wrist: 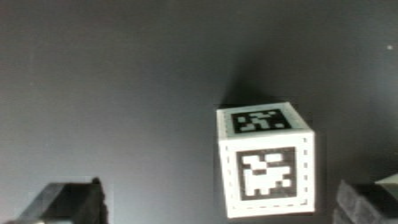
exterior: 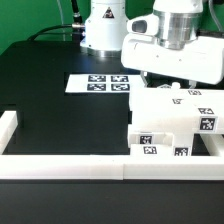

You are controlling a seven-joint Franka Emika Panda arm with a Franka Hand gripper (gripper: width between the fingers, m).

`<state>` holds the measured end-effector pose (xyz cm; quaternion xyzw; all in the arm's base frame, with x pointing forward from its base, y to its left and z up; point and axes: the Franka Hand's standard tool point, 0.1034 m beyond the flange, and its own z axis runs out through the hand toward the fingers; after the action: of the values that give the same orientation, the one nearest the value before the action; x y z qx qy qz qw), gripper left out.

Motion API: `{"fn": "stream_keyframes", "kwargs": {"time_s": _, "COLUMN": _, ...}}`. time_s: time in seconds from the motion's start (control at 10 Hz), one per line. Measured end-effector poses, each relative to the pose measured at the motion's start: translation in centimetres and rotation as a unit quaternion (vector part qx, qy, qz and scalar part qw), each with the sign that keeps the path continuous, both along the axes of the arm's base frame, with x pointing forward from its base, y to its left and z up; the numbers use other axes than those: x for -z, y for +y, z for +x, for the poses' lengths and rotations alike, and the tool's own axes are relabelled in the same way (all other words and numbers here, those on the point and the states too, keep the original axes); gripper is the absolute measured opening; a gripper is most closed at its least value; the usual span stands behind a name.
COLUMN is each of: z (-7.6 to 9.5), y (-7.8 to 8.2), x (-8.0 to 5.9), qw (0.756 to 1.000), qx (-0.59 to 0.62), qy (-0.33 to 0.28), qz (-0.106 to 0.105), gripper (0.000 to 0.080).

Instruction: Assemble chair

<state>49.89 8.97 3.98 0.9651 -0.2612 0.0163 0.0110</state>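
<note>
Approach stage of chair assembly: the end effector [wrist: 217, 203], released, with jaws spread wide and holding nothing, hovers over a tagged chair piece [wrist: 267, 155]. The chair pieces [exterior: 172, 125] cluster at the counter [exterior: 60, 120] corner against the border rail [exterior: 60, 165]. The next move probably calls for descent, centring, then closing on that piece.

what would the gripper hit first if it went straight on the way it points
Probably the tagged white chair piece, which lies ahead between its open fingers; how far off is unclear.
</note>
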Motion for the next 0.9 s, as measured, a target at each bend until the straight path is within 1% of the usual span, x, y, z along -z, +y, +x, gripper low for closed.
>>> {"fn": "stream_keyframes", "kwargs": {"time_s": 0.2, "z": 0.1, "y": 0.4, "x": 0.8, "qw": 1.000, "qx": -0.002, "qy": 0.003, "qz": -0.004, "gripper": 0.0649}}
{"fn": "stream_keyframes", "kwargs": {"time_s": 0.3, "z": 0.0, "y": 0.3, "x": 1.3, "qw": 1.000, "qx": -0.002, "qy": 0.005, "qz": -0.007, "gripper": 0.0649}}
{"fn": "stream_keyframes", "kwargs": {"time_s": 0.6, "z": 0.1, "y": 0.4, "x": 1.8, "qw": 1.000, "qx": -0.002, "qy": 0.007, "qz": -0.010, "gripper": 0.0649}}
{"fn": "stream_keyframes", "kwargs": {"time_s": 0.9, "z": 0.2, "y": 0.5, "x": 2.7, "qw": 1.000, "qx": -0.005, "qy": 0.009, "qz": -0.015, "gripper": 0.0649}}
